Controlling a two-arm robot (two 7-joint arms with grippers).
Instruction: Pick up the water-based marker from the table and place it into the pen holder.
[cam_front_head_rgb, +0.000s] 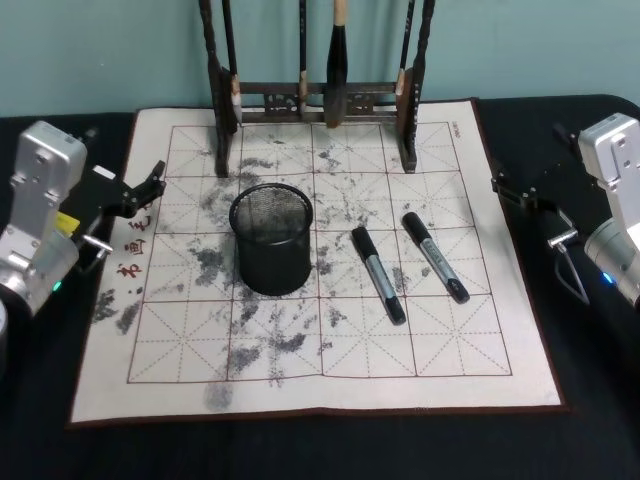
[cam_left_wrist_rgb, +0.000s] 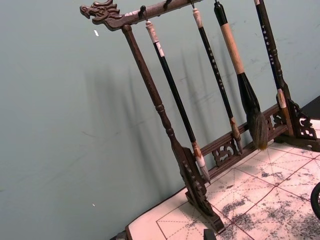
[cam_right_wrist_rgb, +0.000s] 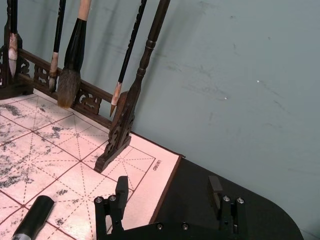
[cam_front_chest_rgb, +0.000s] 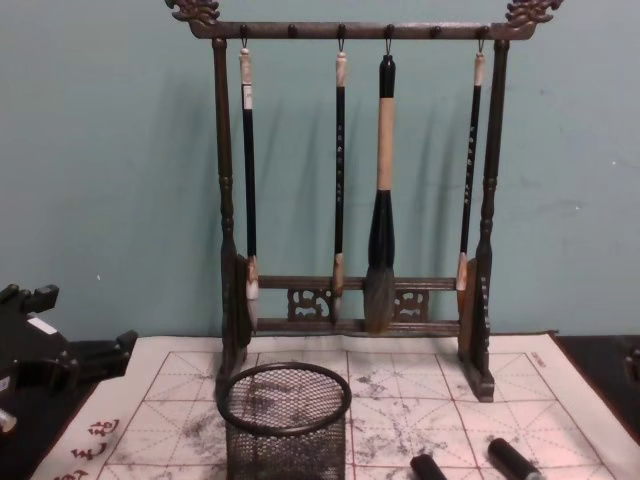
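The pen holder, a round black wire-mesh cup, stands upright on the ink-stained practice mat, a little left of centre; it also appears in the chest view. Two black-and-grey water-based markers lie to its right, one closer and one farther right. My left gripper hovers open at the mat's left edge, holding nothing. Over the mat's right edge my right gripper is open too, its fingers spread wide, with a marker's cap nearby.
A tall dark wooden rack hung with several calligraphy brushes stands along the back of the mat, in front of a teal wall. Black tabletop surrounds the mat on both sides.
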